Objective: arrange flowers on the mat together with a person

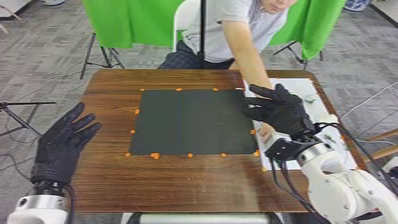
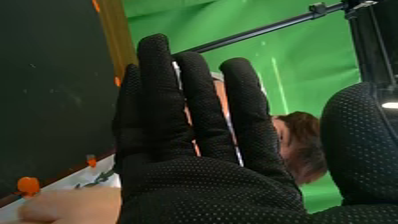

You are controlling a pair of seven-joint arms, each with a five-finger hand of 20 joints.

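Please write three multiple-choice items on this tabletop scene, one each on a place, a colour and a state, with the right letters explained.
1. Where is the white sheet?
A) Left of the dark mat
B) Right of the dark mat
C) On the floor

2. What colour are the small markers round the dark mat?
A) Blue
B) White
C) Orange

3. How are the right hand's fingers?
A) Straight
B) Curled into a fist
C) Wrapped round a flower

1: B, the head view shows it along the table's right side, beyond the mat.
2: C, they stand out orange along its edges.
3: A, the right wrist view shows them extended upward.
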